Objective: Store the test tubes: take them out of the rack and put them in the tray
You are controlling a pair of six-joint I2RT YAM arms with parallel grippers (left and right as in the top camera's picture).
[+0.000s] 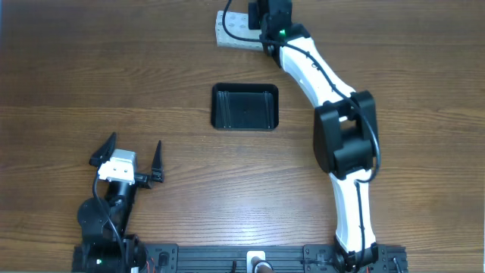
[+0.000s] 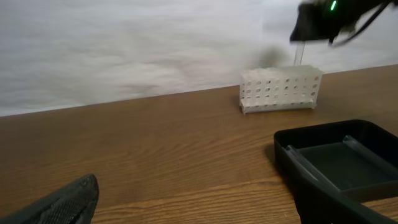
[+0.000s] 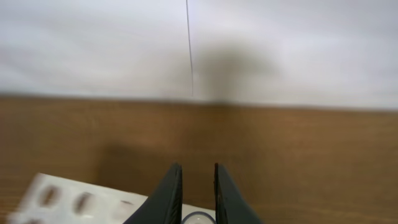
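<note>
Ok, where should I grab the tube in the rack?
Its top end, from straight above: the tube stands upright in the rack, with just that end clear of the holes. The right end effector hangs right over it.

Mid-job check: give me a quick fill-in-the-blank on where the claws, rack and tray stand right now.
1. The right claw, at the white rack, is closed around a ____.
2. The black tray holds ____ tubes.
3. The left claw, low over the bare table, has its jaws ____.

Missing words: test tube; no; open.
</note>
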